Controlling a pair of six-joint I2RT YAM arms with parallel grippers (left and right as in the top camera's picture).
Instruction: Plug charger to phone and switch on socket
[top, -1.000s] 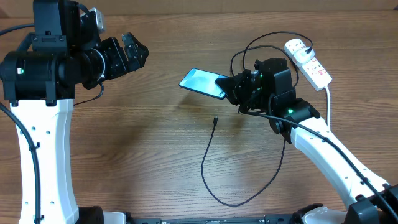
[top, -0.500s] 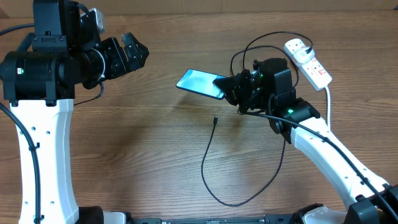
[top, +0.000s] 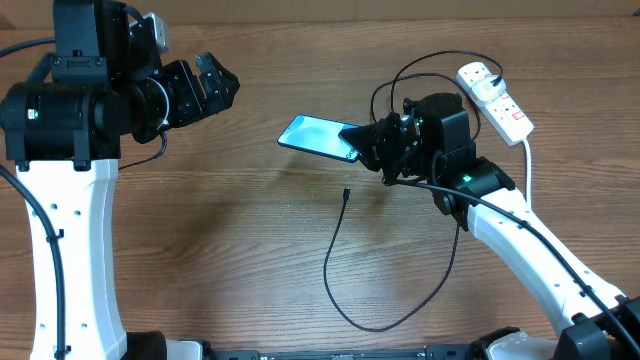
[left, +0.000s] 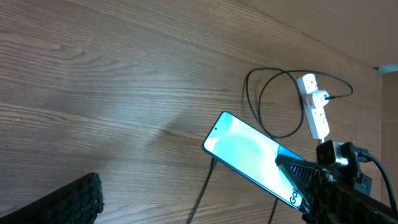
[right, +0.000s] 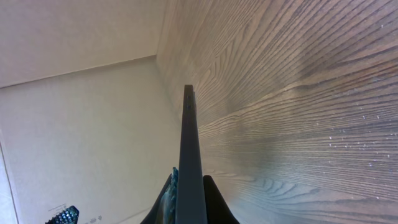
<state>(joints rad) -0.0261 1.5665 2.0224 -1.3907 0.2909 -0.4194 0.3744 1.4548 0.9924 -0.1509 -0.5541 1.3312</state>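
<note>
My right gripper (top: 362, 141) is shut on the right end of the phone (top: 318, 136) and holds it tilted above the table, light blue screen up. The phone also shows in the left wrist view (left: 249, 153) and edge-on in the right wrist view (right: 190, 155). The charger, a thin black cable (top: 338, 250), lies on the table; its small connector tip (top: 345, 194) rests just below the phone. The cable loops back to a white plug (top: 483, 73) in the white socket strip (top: 496, 99) at the back right. My left gripper (top: 215, 85) is open and empty, raised at the far left.
The socket's thick white cord (top: 526, 160) runs down beside my right arm. The cable makes a loop (top: 400, 85) behind my right gripper. The table's back edge meets a pale wall (top: 400, 8).
My right gripper has carried the phone slightly to the left. The left arm and the cable have not moved.
</note>
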